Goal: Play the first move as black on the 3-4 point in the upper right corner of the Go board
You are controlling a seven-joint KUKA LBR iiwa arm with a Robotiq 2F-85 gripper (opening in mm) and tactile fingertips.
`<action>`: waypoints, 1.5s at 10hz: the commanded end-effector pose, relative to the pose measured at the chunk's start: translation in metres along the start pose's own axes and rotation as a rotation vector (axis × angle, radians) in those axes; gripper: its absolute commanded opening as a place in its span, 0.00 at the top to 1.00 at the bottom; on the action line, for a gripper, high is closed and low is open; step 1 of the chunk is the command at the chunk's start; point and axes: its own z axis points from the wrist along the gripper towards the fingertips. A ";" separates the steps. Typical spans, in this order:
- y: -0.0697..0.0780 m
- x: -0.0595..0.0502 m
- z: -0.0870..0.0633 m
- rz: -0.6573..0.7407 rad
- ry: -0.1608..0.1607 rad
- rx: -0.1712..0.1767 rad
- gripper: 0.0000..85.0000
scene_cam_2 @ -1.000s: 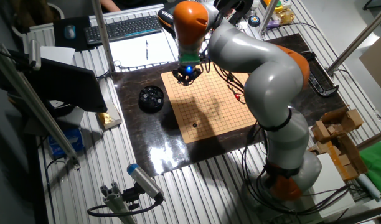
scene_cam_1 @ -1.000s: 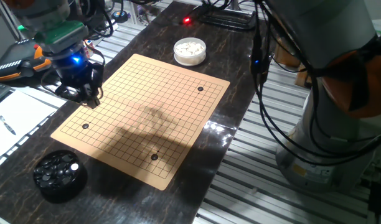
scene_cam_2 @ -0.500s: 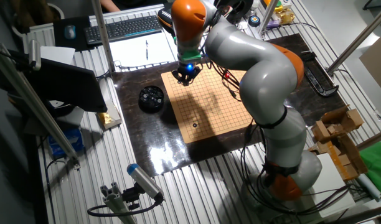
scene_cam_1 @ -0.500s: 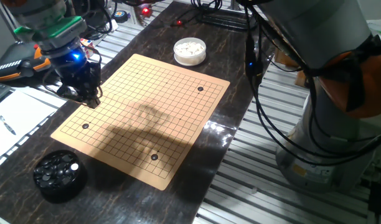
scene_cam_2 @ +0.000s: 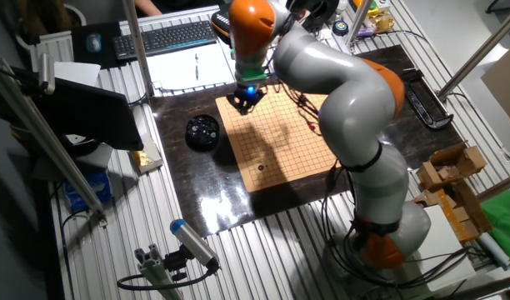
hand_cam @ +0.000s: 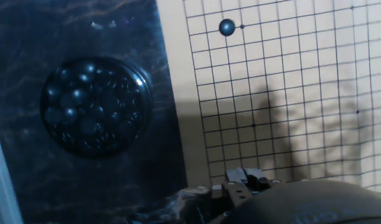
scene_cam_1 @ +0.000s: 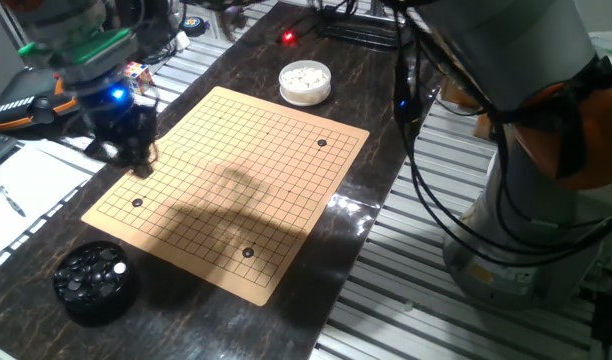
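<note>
A wooden Go board [scene_cam_1: 236, 130] lies on the dark table. One glossy black stone [scene_cam_1: 137, 203] sits on a crossing near the board's left corner. In the hand view the stone [hand_cam: 226, 27] sits one line from a small star dot. My gripper [scene_cam_1: 139, 163] hangs over the board's left edge, apart from the stone, with nothing between its fingers. It also shows in the other fixed view [scene_cam_2: 242, 105] and at the bottom of the hand view [hand_cam: 243, 180]. Its jaws stand slightly apart.
A black bowl of black stones [scene_cam_1: 96, 281] stands off the board's near-left corner, also in the hand view [hand_cam: 94, 106]. A white bowl of white stones [scene_cam_1: 305, 81] stands beyond the far edge. Two more dark round stones [scene_cam_1: 321, 143] [scene_cam_1: 249, 253] lie on the board.
My gripper has hardly moved. The stones on the board have not moved.
</note>
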 end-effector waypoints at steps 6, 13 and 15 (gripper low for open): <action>0.059 -0.027 0.041 0.119 -0.031 -0.033 0.99; 0.073 -0.038 0.067 0.108 -0.017 -0.031 0.99; 0.073 -0.038 0.067 0.047 0.044 -0.061 0.99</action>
